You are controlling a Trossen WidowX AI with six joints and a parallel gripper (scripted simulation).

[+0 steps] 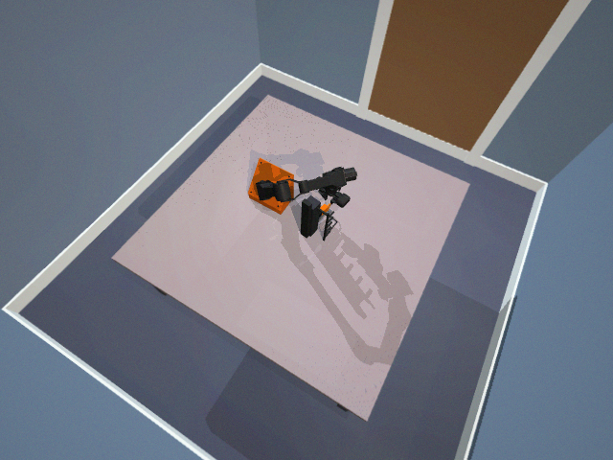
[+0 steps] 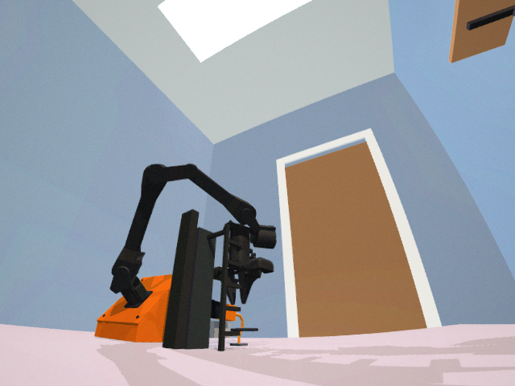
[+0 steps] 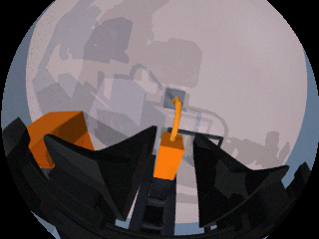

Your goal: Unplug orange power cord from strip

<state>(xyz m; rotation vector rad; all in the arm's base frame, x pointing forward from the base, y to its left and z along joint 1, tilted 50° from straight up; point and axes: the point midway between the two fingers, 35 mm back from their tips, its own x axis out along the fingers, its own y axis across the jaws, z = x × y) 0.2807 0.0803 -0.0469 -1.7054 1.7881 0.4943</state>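
The orange plug (image 1: 325, 207) (image 2: 230, 312) (image 3: 169, 158) sits against the dark power strip (image 2: 215, 309) (image 3: 162, 188); whether its prongs are in a socket is hidden. The orange cord (image 2: 241, 322) (image 3: 176, 119) bends down from the plug's free end to a small dark plate (image 2: 238, 344) on the table. My gripper (image 2: 238, 302) (image 3: 175, 134) points down with its fingers parted. Its tips are just above the plug in the exterior view. In the wrist view the plug shows in the gap between the fingers, with neither finger gripping it.
A tall black block (image 1: 309, 218) (image 2: 181, 286) stands close beside the gripper. A thin black frame (image 1: 327, 227) (image 2: 223, 328) (image 3: 221, 139) stands beside the plug. The arm's orange base (image 1: 257, 172) (image 2: 154, 311) (image 3: 60, 131) is on the pale table (image 1: 247, 277).
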